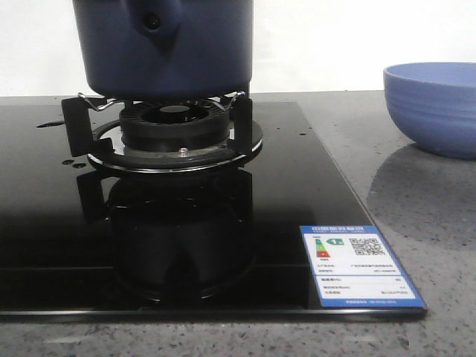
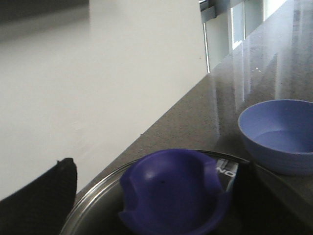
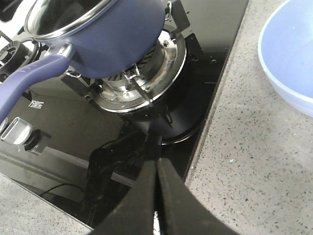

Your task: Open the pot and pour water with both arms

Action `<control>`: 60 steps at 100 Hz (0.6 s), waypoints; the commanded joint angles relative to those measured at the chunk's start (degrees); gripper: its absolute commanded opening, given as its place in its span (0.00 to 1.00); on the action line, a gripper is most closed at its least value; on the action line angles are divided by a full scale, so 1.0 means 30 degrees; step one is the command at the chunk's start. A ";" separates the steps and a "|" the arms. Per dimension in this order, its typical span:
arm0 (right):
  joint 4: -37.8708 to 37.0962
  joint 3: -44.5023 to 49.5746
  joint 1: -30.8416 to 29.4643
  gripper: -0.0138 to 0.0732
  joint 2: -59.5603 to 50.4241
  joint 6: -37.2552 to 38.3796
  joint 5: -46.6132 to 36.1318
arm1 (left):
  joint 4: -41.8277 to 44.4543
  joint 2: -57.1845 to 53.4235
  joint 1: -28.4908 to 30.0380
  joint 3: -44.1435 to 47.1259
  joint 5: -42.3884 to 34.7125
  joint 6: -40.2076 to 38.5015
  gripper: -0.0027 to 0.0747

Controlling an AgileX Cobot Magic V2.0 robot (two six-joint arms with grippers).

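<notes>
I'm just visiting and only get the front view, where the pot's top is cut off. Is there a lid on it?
Observer: Yes. The left wrist view looks down on a steel-rimmed lid with a blue knob on the pot.
Operator: I see no robot hands. Where are they?
Observer: The right gripper hangs shut and empty near the stove edge, apart from the pot's long handle.
Operator: And the left one?
Observer: Two dark fingers show, one on each side of the knob. The gripper is open.
</notes>
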 commanded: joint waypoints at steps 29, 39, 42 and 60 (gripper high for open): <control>0.0555 -0.0645 0.0024 0.08 0.0138 -0.0260 -0.0855 | -0.1994 0.0677 -0.0102 -0.0621 0.0940 -0.0548 0.70; 0.0555 -0.0645 0.0024 0.08 0.0138 -0.0260 -0.0623 | -0.1994 0.0791 -0.0102 -0.0621 0.1510 -0.0548 0.69; 0.0555 -0.0645 0.0024 0.08 0.0138 -0.0260 -0.0603 | -0.1994 0.0818 -0.0102 -0.0621 0.1713 -0.0548 0.69; 0.0555 -0.0645 0.0024 0.08 0.0138 -0.0260 -0.0603 | -0.1994 0.0918 -0.0259 -0.0621 0.1970 -0.1016 0.69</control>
